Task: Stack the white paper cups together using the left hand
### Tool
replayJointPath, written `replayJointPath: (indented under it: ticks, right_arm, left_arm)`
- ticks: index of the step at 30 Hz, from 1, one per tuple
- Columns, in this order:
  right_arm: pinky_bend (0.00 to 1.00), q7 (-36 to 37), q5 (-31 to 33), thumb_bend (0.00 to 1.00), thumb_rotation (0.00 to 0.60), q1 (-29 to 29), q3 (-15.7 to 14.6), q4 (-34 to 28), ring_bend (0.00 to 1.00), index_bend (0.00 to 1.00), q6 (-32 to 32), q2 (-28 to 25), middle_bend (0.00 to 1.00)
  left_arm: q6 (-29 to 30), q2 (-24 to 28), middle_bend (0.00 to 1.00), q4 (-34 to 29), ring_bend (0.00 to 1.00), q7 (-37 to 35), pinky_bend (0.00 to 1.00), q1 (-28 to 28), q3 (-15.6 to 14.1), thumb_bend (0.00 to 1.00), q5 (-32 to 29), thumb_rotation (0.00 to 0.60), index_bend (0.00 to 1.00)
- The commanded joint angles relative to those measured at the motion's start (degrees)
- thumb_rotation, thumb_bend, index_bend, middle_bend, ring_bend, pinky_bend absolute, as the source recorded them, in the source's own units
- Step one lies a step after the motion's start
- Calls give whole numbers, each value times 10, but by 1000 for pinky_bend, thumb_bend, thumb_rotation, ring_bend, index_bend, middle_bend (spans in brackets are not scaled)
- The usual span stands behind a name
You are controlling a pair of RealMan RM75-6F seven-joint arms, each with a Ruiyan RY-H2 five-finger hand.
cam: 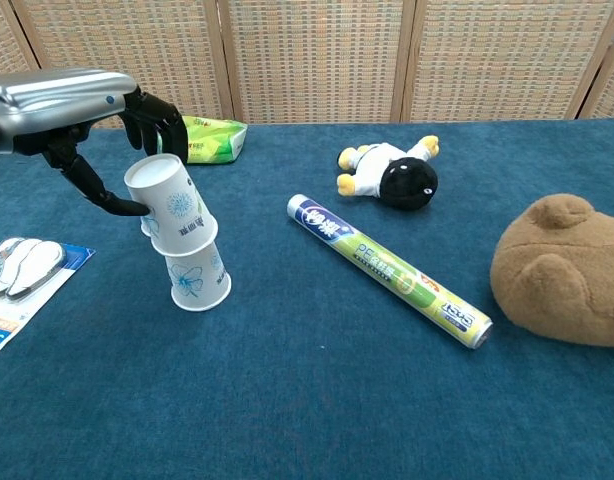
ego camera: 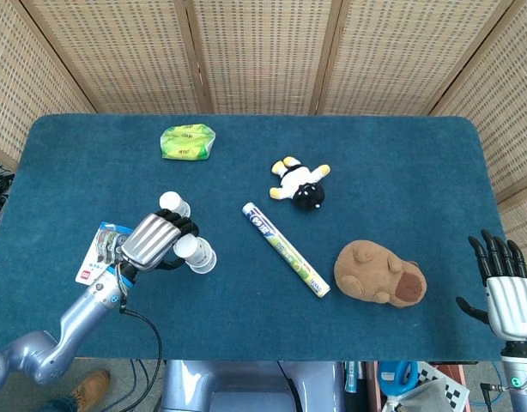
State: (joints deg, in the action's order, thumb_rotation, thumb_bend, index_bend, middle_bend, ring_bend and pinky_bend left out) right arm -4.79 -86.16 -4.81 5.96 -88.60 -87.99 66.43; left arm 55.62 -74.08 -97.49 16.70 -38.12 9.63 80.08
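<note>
My left hand (cam: pixel 72 100) (ego camera: pixel 154 240) grips a white paper cup (cam: pixel 174 205) (ego camera: pixel 197 254), mouth down and tilted. The cup's rim meets the top of a second upside-down white cup (cam: pixel 199 278) standing on the blue table. In the head view the held cup hides this second cup. A third white cup (ego camera: pixel 172 204) (cam: pixel 147 226) stands just behind, partly covered in the chest view. My right hand (ego camera: pixel 504 287) hovers at the table's near right corner with fingers spread, holding nothing.
A foil-roll tube (cam: pixel 387 268) lies diagonally mid-table. Beyond it are a black-and-white plush (cam: pixel 392 172) and a green packet (cam: pixel 205 138). A brown plush (cam: pixel 562 268) sits at the right. A correction-tape pack (cam: pixel 22 275) lies left of the cups.
</note>
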Motion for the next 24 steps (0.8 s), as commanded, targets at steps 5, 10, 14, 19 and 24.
replayJointPath:
  ticks: [5,10,14,19,24]
  right_arm:
    - [0,3,3,0,600,-1,1,2,0,0,3,0,0]
    - [0,4,3,0,600,-1,1,2,0,0,4,-1,0]
    - [0,6,5,0,600,-1,1,2,0,0,5,-1,0]
    - [0,5,5,0,600,-1,1,2,0,0,5,-1,0]
    - [0,5,6,0,600,-2,1,3,0,0,7,-1,0]
  left_arm:
    - [3,-9,420,10,381,12,312,-5,-7,229,-9,600,432]
    - [4,-17,310,17,268,15,281,-9,-9,229,-18,600,395]
    - [5,-17,19,16,22,3,133,-11,-10,229,-19,600,104]
    - [4,12,0,-12,0,7,18,-14,-5,229,-27,600,0]
    - [23,54,0,-36,0,19,9,-12,15,229,-47,600,0]
